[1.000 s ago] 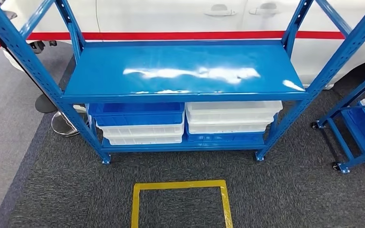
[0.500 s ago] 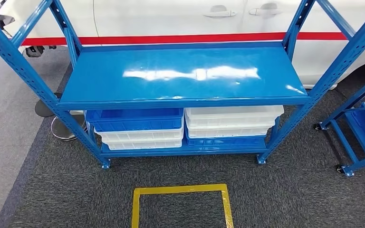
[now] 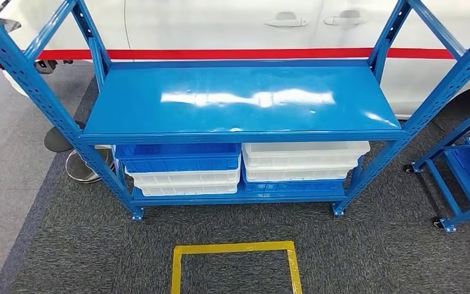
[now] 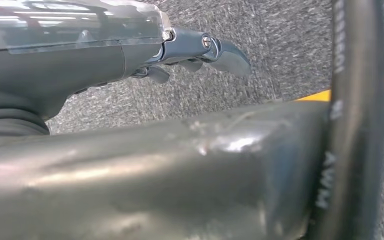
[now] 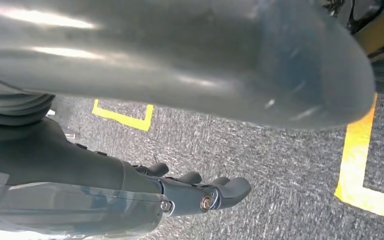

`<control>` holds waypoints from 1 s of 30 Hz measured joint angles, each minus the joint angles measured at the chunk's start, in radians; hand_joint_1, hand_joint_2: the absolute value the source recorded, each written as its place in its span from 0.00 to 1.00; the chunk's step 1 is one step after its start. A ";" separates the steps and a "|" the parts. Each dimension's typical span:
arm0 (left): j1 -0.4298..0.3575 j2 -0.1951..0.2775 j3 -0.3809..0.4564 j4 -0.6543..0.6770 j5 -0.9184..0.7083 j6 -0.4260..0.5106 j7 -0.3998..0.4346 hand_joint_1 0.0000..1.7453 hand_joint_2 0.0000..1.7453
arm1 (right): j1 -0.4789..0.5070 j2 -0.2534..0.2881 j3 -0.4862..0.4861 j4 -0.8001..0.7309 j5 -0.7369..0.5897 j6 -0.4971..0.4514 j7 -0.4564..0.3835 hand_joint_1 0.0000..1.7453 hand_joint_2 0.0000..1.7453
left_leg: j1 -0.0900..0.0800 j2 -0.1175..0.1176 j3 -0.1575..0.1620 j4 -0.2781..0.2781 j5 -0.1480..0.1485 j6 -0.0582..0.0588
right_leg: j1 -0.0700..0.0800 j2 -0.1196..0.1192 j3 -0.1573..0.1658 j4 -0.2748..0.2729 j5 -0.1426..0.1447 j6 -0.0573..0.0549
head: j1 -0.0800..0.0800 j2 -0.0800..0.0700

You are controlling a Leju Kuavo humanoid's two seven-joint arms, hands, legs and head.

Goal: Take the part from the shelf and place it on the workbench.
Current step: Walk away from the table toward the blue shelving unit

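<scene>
A blue metal shelf rack [image 3: 245, 98] stands straight ahead in the head view, and its glossy top board carries nothing. I see no part on it. My left hand [image 4: 190, 52] hangs over grey carpet with its fingers loosely extended and nothing in them. My right hand [image 5: 195, 192] hangs the same way, holding nothing, with its fingers apart above the carpet.
Under the top board sit a blue bin [image 3: 177, 156] on white bins and stacked white bins [image 3: 303, 160] on a blue one. A yellow tape square [image 3: 235, 248] marks the carpet in front. A second blue rack [image 3: 465, 177] stands right, a white car [image 3: 232, 24] behind, a stool base [image 3: 82, 166] left.
The whole picture has slid downward and a little to the right, so the camera has moved. Nothing on the rack has changed.
</scene>
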 joint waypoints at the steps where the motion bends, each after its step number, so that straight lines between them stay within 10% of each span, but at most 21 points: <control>1: 0.000 0.000 0.000 0.000 0.000 0.000 0.000 0.00 0.00 | 0.000 0.000 0.000 0.000 0.001 0.000 0.000 0.00 0.00 | 0.001 0.001 0.002 -0.004 0.003 0.007 | -0.001 0.000 -0.015 0.034 -0.023 0.003 | 0.000 0.000; 5: 0.000 0.000 0.000 0.000 0.000 0.000 0.000 0.00 0.00 | 0.001 0.000 0.000 0.000 0.002 0.000 0.000 0.00 0.00 | -0.003 0.003 0.001 -0.006 0.002 0.018 | -0.001 -0.001 -0.125 0.253 -0.118 0.008 | 0.000 0.000; 9: 0.000 0.000 0.000 0.000 -0.001 0.001 0.000 0.00 0.00 | 0.001 0.000 0.000 0.000 0.002 0.000 0.002 0.00 1.00 | -0.006 0.002 0.011 -0.005 -0.003 0.015 | 0.001 -0.001 -0.061 0.107 -0.007 -0.003 | 0.000 0.000; 12: -0.001 -0.002 0.002 0.000 -0.002 0.006 0.001 0.00 0.00 | 0.000 0.000 0.000 0.000 0.002 -0.001 0.003 0.00 1.00 | -0.010 0.002 0.012 -0.003 -0.008 0.005 | 0.008 -0.001 -0.014 0.001 0.023 -0.015 | 0.000 0.000; 17: -0.002 -0.003 0.008 0.000 -0.004 0.031 0.010 0.00 0.00 | 0.000 0.001 0.000 0.000 0.003 -0.004 0.003 0.00 1.00 | -0.011 0.003 0.006 0.020 -0.032 -0.023 | 0.004 -0.002 -0.004 -0.027 0.030 -0.034 | 0.000 0.000; 22: 0.001 -0.004 0.009 0.000 -0.005 0.038 0.015 0.00 0.00 | 0.000 0.002 0.000 0.000 0.004 -0.004 0.003 0.00 1.00 | -0.002 0.002 -0.105 0.257 -0.130 -0.041 | 0.004 -0.003 0.000 -0.030 0.029 -0.044 | 0.000 0.000; 26: 0.001 -0.006 0.010 0.000 -0.004 0.046 0.021 0.00 1.00 | 0.000 0.002 0.000 0.000 0.007 -0.004 0.003 0.00 1.00 | 0.003 0.001 -0.018 0.065 -0.022 -0.042 | 0.007 -0.001 0.006 -0.022 0.020 -0.039 | 0.000 0.000; 30: 0.000 -0.010 0.016 0.000 -0.001 0.052 0.024 0.00 1.00 | 0.000 0.001 0.000 0.000 0.011 -0.005 -0.003 0.00 0.00 | 0.002 -0.004 0.014 -0.003 -0.010 -0.023 | 0.017 0.000 0.004 -0.016 0.015 -0.035 | 0.000 0.000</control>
